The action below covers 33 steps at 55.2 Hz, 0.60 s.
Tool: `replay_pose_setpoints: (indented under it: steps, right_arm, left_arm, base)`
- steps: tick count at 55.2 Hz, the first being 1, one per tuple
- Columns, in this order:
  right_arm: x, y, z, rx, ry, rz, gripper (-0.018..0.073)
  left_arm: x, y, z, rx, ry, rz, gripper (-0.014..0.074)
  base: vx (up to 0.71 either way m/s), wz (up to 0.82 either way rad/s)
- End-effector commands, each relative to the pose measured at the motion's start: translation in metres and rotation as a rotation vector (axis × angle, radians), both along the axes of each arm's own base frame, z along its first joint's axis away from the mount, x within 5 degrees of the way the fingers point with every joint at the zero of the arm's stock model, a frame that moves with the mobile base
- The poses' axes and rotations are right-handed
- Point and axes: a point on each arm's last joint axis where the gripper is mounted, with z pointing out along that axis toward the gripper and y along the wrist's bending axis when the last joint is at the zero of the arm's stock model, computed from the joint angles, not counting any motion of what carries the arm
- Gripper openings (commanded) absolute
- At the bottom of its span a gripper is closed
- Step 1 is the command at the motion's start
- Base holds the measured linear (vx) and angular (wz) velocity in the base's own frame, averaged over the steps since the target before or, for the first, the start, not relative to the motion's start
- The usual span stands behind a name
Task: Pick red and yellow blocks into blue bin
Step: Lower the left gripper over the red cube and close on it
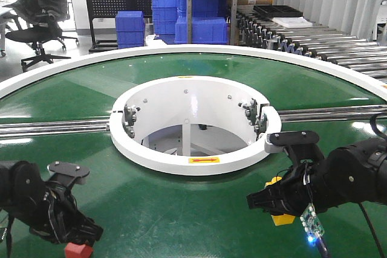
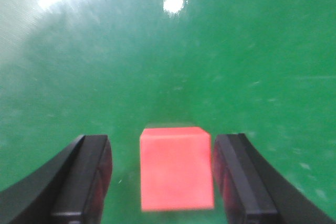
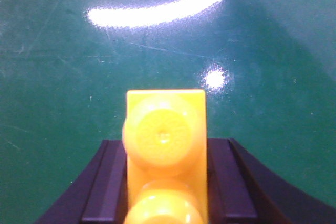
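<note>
The left gripper [image 1: 80,238] hung low over the green table [image 1: 181,216] at the near left. Its fingers [image 2: 86,182] were spread on either side of the red cube [image 2: 177,169], with a strip of bare green showing on each flank, so neither pad touched it. The cube sat flat on the table, its edges square to the fingers. At the near right, the right gripper [image 1: 273,202] had its fingers [image 3: 223,182] pressed against both sides of the yellow brick [image 3: 165,150], studs up (whether it was off the table could not be told). Ahead of both grippers the green surface lay bare up to the raised rim of the white ring [image 1: 193,164]. A metal rail [image 1: 54,128] met the ring on each side. Well beyond the table's white outer edge stood stacked blue crates [image 1: 199,28].
</note>
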Motion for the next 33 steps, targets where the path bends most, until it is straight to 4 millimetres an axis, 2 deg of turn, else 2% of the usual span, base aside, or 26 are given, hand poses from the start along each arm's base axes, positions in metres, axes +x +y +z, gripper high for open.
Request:
replay_pose_setpoints:
  steps: [1,13,20,25,33]
  right_arm:
    - [0.001,-0.001,0.026,0.013,-0.117,0.013,-0.0010]
    - [0.001,-0.001,0.026,0.013,-0.117,0.013,-0.0010]
    - [0.001,-0.001,0.026,0.013,-0.118,0.013,-0.0010]
    - [0.001,-0.001,0.026,0.013,-0.119,0.013,-0.0010]
    - [0.001,-0.001,0.026,0.013,-0.119,0.013,-0.0010]
  left_arm:
    - [0.007,-0.004,0.020,-0.033,-0.091,0.016,0.0534]
    - [0.010,-0.005,0.006,-0.031,-0.061,0.020,0.0525]
    - [0.011,-0.005,0.004,-0.030,-0.056,0.020,0.0455]
    - [0.010,-0.005,0.003,-0.029,-0.042,0.018,0.0314]
    - [0.008,-0.005,0.004,-0.042,-0.031,0.025,0.0006]
  base:
    - [0.00,0.00]
    - [0.00,0.00]
    - [0.00,0.00]
    - [0.00,0.00]
    - [0.00,0.00]
